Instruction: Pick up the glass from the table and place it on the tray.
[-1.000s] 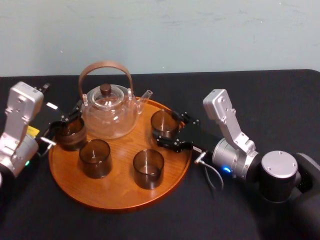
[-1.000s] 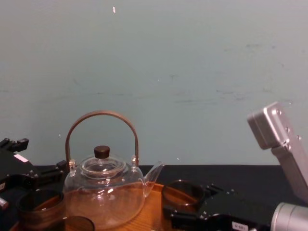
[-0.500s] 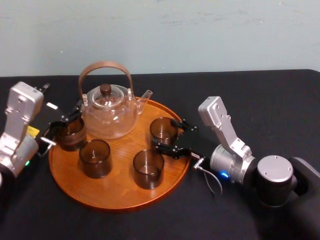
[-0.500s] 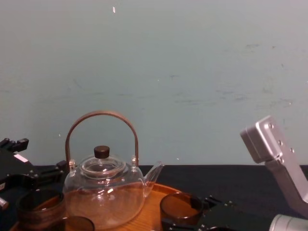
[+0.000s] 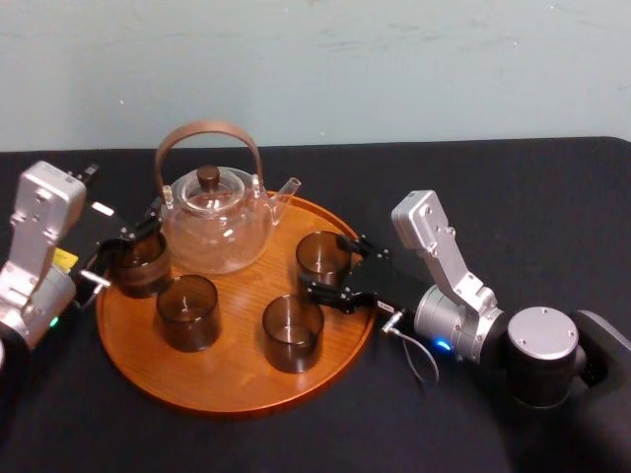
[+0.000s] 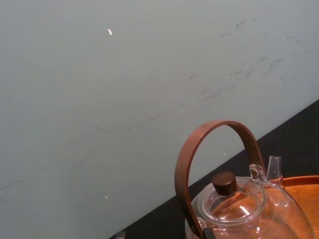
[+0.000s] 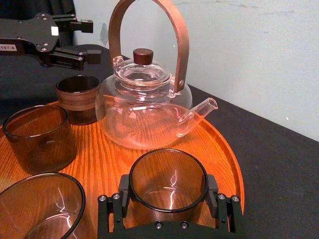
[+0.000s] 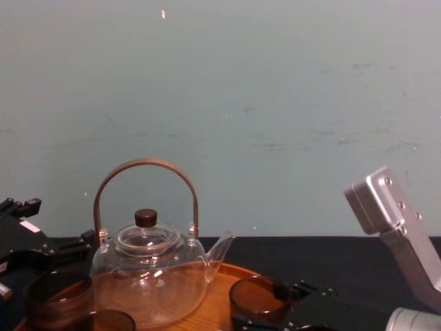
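Black cloth covers the table (image 5: 513,197), and behind it is a plain pale wall (image 5: 394,59). On the cloth sits the tray (image 5: 237,379), with the teapot (image 5: 215,222) at its far side. My right gripper (image 7: 168,190) reaches in low from the right. The glass (image 7: 168,174) stands between its jaws, on the right part of the tray, near the teapot's spout. In the right wrist view both pads (image 7: 213,191) lie against the glass wall, so I judge the jaws are pinching it. I think the low approach is chosen so that the glass can be set down flat. My left gripper (image 7: 85,40) hangs with jaws spread just above another tumbler (image 7: 78,97) at the tray's left edge. Two more tumblers (image 5: 187,310) stand nearer to me. The gripper body hides the base of the glass and the chest view cuts it off, so I cannot confirm that it rests fully on the wood.
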Available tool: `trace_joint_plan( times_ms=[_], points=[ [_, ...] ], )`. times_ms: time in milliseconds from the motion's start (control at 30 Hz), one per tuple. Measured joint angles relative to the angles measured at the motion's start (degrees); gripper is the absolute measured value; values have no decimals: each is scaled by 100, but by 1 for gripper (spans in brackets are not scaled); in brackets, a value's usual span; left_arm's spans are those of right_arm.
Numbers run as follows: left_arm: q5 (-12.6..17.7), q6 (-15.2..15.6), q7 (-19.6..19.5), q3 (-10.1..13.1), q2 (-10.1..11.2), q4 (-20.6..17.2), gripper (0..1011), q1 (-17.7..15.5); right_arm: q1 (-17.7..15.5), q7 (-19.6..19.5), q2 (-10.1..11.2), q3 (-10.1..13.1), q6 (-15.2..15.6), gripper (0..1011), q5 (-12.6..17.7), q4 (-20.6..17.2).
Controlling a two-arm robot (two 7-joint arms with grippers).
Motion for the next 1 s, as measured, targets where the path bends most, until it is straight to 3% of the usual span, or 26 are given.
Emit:
trace_joint_plan(
  times_ms=[200,633,1000],
  points=[
    [0,0,0,0,0,0,1001,0,-2,2,3,2,2,1002,-4,0],
    [0,0,0,0,0,0,1001,0,-44,44,28,67,5,1002,79,-121],
    [0,0,0,0,0,0,1001,0,-184,36,208,215,5,1002,208,-704]
  ],
)
